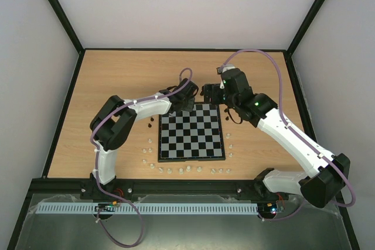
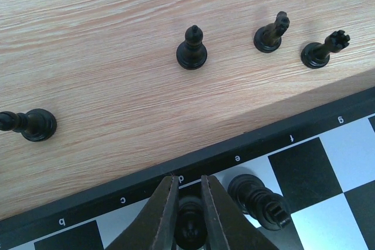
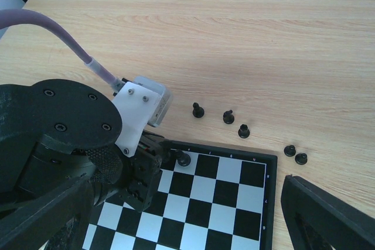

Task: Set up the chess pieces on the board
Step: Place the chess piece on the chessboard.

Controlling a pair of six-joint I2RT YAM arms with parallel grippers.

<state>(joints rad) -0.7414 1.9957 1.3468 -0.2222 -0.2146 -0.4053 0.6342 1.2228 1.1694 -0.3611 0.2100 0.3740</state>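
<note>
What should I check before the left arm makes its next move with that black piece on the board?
1. Left claw closed on the held black piece: ok.
2. Held black piece over an edge-row square of the board: ok.
3. Held black piece resting flat on its square: cannot tell, its base is hidden.
4. Neighbouring black piece clear of the fingers: ok, close but apart.
5. Right claw open and carrying nothing: ok.
6. All black pieces on the board: not ok, loose black pieces stand on the table beyond the border.
</note>
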